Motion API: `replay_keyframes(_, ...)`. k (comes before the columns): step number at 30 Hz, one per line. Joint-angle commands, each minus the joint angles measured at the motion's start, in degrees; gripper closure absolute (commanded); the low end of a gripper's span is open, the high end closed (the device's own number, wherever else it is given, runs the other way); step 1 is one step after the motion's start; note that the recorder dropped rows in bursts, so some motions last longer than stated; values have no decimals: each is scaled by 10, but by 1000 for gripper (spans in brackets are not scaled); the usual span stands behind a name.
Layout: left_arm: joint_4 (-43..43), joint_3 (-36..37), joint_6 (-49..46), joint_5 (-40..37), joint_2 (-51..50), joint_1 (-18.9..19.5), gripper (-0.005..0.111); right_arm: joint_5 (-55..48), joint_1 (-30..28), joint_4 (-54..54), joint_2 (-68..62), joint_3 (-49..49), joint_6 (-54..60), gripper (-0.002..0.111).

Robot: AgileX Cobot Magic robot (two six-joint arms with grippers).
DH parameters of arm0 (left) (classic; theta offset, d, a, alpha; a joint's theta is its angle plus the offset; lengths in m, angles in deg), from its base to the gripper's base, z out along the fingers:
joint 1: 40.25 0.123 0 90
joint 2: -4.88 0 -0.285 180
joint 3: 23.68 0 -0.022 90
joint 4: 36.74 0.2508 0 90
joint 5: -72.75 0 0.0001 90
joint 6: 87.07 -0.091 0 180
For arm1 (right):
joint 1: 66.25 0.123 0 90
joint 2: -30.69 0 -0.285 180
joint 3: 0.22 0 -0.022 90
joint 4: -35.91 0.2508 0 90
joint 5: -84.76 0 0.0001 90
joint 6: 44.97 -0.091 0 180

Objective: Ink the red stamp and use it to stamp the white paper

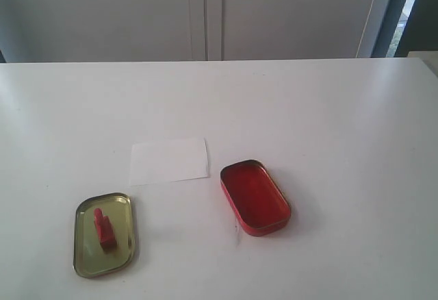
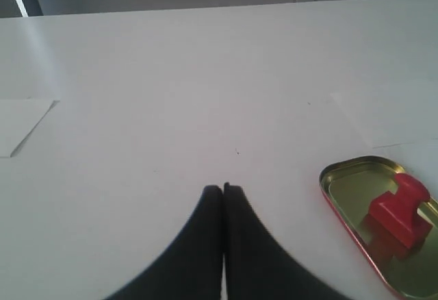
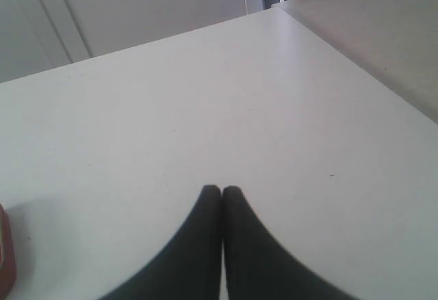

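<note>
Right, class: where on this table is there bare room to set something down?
Bare: the table beyond the white paper and right of the red tin. Crowded: the near middle, where paper, tin and the gold lid holding the red stamp cluster.

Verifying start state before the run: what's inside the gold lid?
Only the red stamp sits inside the gold lid, on its floor; the rest of the floor is bare. The stamp's underside and the floor beneath it are covered.

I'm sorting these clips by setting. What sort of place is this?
Probably an office or lab workbench: a white table, pale cabinet doors behind, and a red stamp, ink tin and white paper laid out.
</note>
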Motion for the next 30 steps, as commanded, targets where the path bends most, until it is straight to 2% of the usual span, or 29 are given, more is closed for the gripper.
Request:
replay_keyframes(1, -6, 2, 37, 19, 2, 3, 107, 2, -3, 0, 4, 1, 0, 108)
replay_keyframes(5, -6, 2, 57, 33, 2, 3, 107, 2, -3, 0, 4, 1, 0, 108)
replay_keyframes(12, 9, -64, 50, -35, -29, 3, 107, 2, -3, 0, 4, 1, 0, 108)
replay_keyframes(22, 31, -221, 18, -158, -191, 3, 107, 2, -3, 0, 4, 1, 0, 108)
replay_keyframes(30, 30, -332, -15, -290, -334, 3, 107, 2, -3, 0, 4, 1, 0, 108)
